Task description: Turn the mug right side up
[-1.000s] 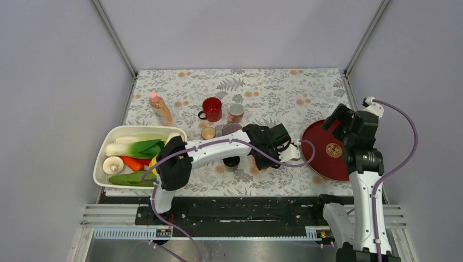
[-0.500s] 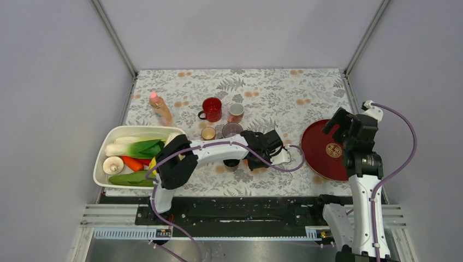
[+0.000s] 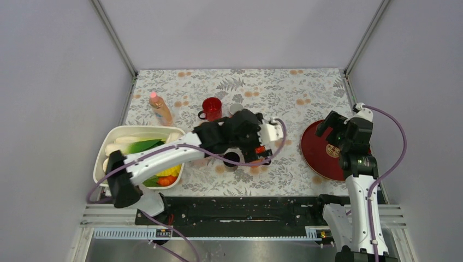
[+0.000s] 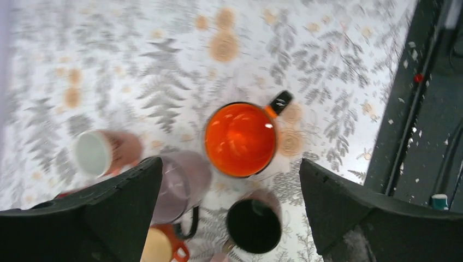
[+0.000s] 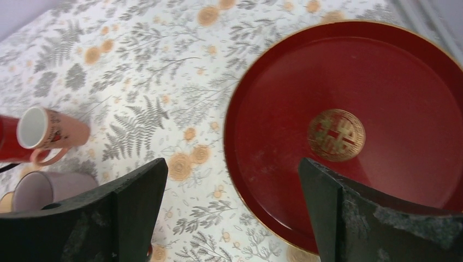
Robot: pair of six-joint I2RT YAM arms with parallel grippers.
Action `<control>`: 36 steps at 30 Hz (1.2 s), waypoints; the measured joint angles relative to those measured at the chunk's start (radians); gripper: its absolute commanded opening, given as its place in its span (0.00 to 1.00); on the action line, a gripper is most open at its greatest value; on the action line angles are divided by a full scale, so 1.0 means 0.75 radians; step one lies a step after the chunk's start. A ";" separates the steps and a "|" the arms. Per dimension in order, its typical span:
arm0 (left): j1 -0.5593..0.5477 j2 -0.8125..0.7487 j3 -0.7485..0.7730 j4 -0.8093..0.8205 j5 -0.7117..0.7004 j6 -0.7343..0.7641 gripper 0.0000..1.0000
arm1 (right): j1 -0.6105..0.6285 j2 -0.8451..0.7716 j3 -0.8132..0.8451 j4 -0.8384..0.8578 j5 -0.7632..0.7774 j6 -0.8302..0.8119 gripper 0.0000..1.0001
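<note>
In the left wrist view the mug (image 4: 240, 139), orange inside with a black handle (image 4: 280, 102), stands upright on the floral tablecloth with its mouth facing up. My left gripper (image 4: 229, 162) hangs above it, open, with both fingers well clear of the rim. The top view shows the left gripper (image 3: 252, 143) over the middle of the table, and the mug is mostly hidden beneath it. Over the red plate's left edge my right gripper (image 5: 232, 161) is open and empty; the top view has this right gripper (image 3: 330, 124) at the right.
Around the mug stand a dark mug (image 4: 254, 224), a lilac mug (image 4: 183, 183), a small cream cup (image 4: 158, 245) and a pink mug (image 4: 106, 152). A red mug (image 3: 212, 108), a bottle (image 3: 160, 108), a vegetable tray (image 3: 104, 155) and the red plate (image 3: 319, 155) share the table.
My left gripper has opened, let go of the mug and lifted away; its elbow has swung out toward the left. The right arm drifted slightly left.
</note>
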 measured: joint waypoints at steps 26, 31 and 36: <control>1.297 -1.274 -1.470 0.803 -0.378 -0.432 0.99 | 0.001 -0.341 -0.769 0.801 0.065 0.059 0.99; 1.297 -1.287 -1.511 0.878 -0.447 -0.516 0.99 | 0.001 -0.388 -0.801 0.828 0.064 0.067 0.99; 1.297 -1.285 -1.511 0.917 -0.462 -0.528 0.99 | 0.001 -0.366 -0.801 0.842 0.061 0.072 1.00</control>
